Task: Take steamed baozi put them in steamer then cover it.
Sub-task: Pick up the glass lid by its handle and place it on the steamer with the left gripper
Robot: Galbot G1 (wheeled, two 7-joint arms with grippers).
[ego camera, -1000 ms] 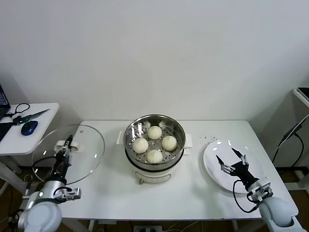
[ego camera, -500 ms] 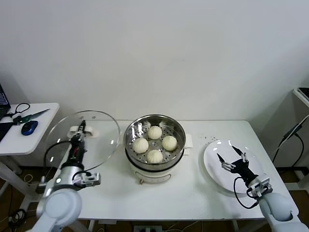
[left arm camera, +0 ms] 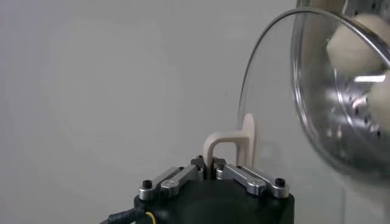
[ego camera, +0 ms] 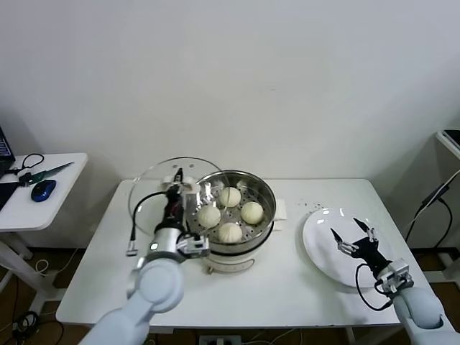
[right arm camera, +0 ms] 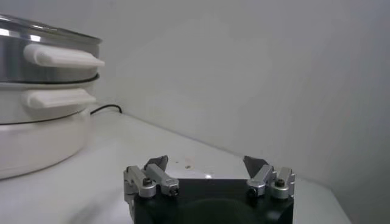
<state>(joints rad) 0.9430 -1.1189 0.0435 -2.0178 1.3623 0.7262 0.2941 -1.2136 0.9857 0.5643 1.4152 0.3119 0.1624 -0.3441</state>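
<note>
Several cream-white baozi point(ego camera: 230, 214) sit in the shiny steel steamer point(ego camera: 264, 188) on its white base at the table's middle. My left gripper point(ego camera: 177, 184) is shut on the cream handle point(left arm camera: 214, 146) of the clear glass cover point(ego camera: 147, 194) and holds it tilted, in the air, just left of the steamer, its rim overlapping the pot's left edge. In the left wrist view the cover point(left arm camera: 268, 91) stands edge-on with baozi point(left arm camera: 356, 42) seen through it. My right gripper point(ego camera: 354, 239) is open and empty over the white plate point(ego camera: 320, 241); it shows in its wrist view point(right arm camera: 207, 164) too.
The steamer's side handles point(right arm camera: 61, 56) show in the right wrist view. A side table point(ego camera: 50, 194) at the far left carries a blue mouse point(ego camera: 43, 190) and scissors. A cable point(ego camera: 136, 223) hangs off my left arm over the table.
My left gripper has carried the cover rightwards and up from the table's left edge to beside the steamer. My right gripper has drifted slightly right over the plate.
</note>
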